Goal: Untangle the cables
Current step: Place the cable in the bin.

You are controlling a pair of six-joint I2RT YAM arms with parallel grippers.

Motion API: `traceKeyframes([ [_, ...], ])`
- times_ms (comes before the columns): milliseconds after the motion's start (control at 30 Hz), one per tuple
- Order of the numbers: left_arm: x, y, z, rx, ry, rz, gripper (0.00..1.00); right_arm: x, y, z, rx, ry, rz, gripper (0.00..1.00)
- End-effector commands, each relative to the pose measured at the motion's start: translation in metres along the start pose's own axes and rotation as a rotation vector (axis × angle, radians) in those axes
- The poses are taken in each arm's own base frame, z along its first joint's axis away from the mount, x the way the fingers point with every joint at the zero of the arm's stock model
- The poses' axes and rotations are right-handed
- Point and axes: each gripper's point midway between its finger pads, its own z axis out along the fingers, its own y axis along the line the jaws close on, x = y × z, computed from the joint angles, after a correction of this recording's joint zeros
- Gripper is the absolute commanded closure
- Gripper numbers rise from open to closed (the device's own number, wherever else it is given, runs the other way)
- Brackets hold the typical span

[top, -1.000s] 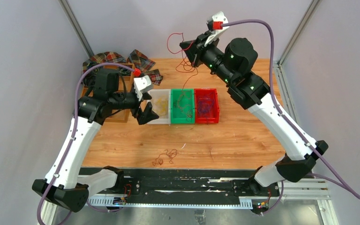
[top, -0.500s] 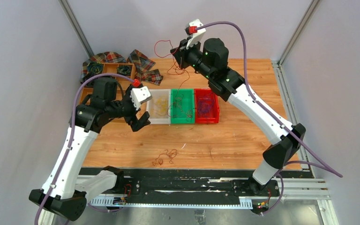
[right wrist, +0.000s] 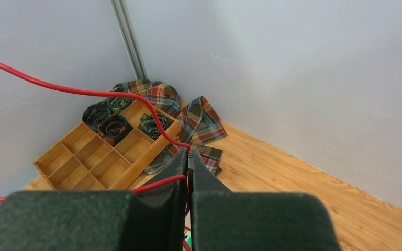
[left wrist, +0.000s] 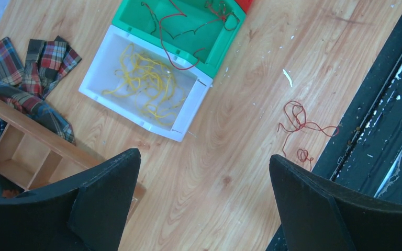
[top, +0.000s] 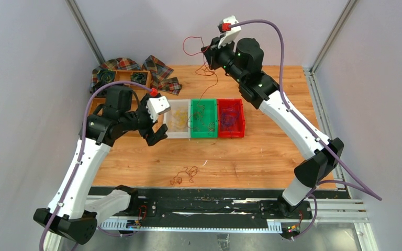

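Note:
My right gripper (top: 208,52) is raised high over the table's back edge, shut on a thin red cable (top: 191,44). That cable loops to the left and hangs down toward the green bin (top: 203,131). In the right wrist view the red cable (right wrist: 84,93) runs out from between the shut fingertips of the right gripper (right wrist: 188,152). Yellow cables (left wrist: 146,78) lie in the white bin (left wrist: 187,111); purple ones (top: 230,117) lie in the red bin (top: 231,134). A small red-brown tangle (left wrist: 298,117) rests near the front edge. My left gripper (left wrist: 204,155) hovers open over bare wood, left of the white bin.
A wooden divider tray (top: 97,101) with dark rolls and plaid cloths (top: 157,65) sits at the back left corner. A black rail (top: 204,204) runs along the table's near edge. Grey walls close in on both sides.
The right gripper swung left with the red cable, then came partway back right, still high. The left gripper drifted slightly toward the near left and stayed open.

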Motion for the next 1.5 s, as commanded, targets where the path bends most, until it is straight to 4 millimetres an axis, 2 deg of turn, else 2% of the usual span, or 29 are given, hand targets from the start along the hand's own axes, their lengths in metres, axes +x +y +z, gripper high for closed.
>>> traceKeyframes([
  [0, -0.011, 0.005, -0.006, -0.019, -0.023, 0.01, 0.02, -0.037, -0.006, -0.01, 0.006, -0.084, -0.01, 0.99],
  [133, -0.012, 0.006, -0.007, -0.025, -0.023, 0.01, 0.02, -0.032, -0.008, -0.01, 0.012, -0.075, -0.017, 1.0],
  [200, -0.012, 0.006, -0.008, -0.028, -0.024, 0.009, 0.02, -0.046, -0.013, -0.012, 0.029, -0.1, -0.037, 0.99],
  [267, -0.013, 0.007, -0.008, -0.031, -0.024, 0.01, 0.02, -0.068, -0.017, -0.017, 0.031, -0.138, -0.039, 0.99],
  [333, -0.013, 0.007, -0.009, -0.034, -0.023, 0.014, 0.02, -0.085, -0.015, -0.022, 0.017, -0.168, -0.035, 0.99],
  [367, -0.013, 0.007, -0.008, -0.034, -0.023, 0.016, 0.02, -0.086, -0.014, -0.022, 0.009, -0.168, -0.031, 0.99],
  [467, -0.012, 0.007, -0.007, -0.031, -0.02, 0.009, 0.02, -0.071, -0.012, -0.021, -0.006, -0.141, -0.011, 0.99],
  [900, -0.011, 0.008, -0.009, -0.04, -0.018, 0.015, 0.02, 0.021, -0.015, -0.008, -0.002, 0.018, 0.052, 0.99],
  [967, -0.011, 0.008, -0.009, -0.042, -0.018, 0.016, 0.02, 0.027, -0.012, -0.006, -0.017, 0.028, 0.055, 0.99],
  [1067, -0.011, 0.009, -0.009, -0.044, -0.017, 0.018, 0.02, 0.018, -0.009, -0.005, -0.033, 0.014, 0.055, 0.99],
  [1133, -0.012, 0.009, -0.009, -0.042, -0.018, 0.017, 0.02, 0.004, -0.007, -0.005, -0.044, -0.007, 0.049, 1.0],
  [1367, -0.012, 0.008, -0.008, -0.038, -0.02, 0.012, 0.02, -0.067, 0.008, -0.023, -0.088, -0.141, 0.006, 0.99],
  [1467, -0.014, 0.009, -0.009, -0.042, -0.023, 0.014, 0.02, -0.084, 0.013, -0.032, -0.102, -0.175, 0.002, 1.0],
])
